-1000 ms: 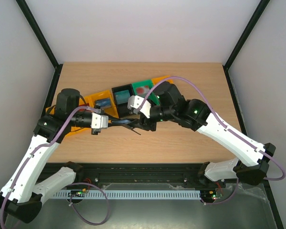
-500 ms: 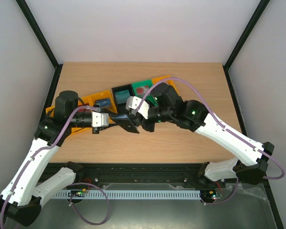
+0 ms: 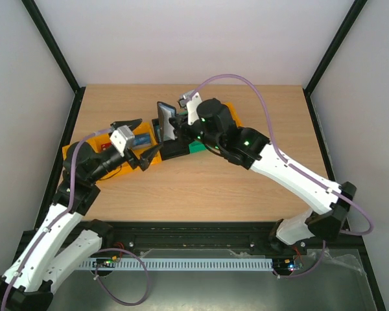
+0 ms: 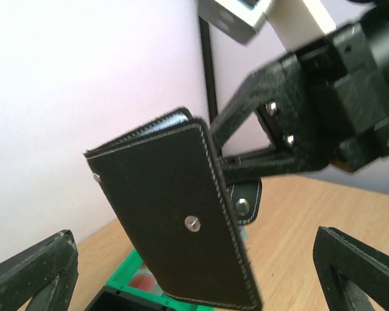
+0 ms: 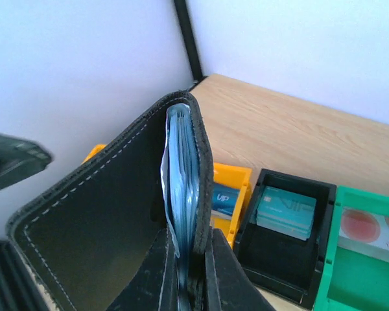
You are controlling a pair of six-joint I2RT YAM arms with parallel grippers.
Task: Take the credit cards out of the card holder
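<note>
Right gripper (image 5: 187, 259) clamps card holder (image 4: 181, 220) upright; left gripper (image 3: 142, 137) gapes wide (empty). Aim your left at the credit cards (image 5: 181, 162), seemingly edge-on between the flaps.

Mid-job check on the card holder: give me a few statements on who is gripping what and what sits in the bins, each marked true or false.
1. The right gripper is shut on the card holder. True.
2. The left gripper is clamped on the holder too. False: its jaws stand wide open, clear of the holder.
3. The holder lies flat on the wood. False: it is held up on edge, above the table.
4. The black bin holds a teal-faced piece. True.
5. The green bin has nothing in it. False: a white piece with a red dot lies inside.
</note>
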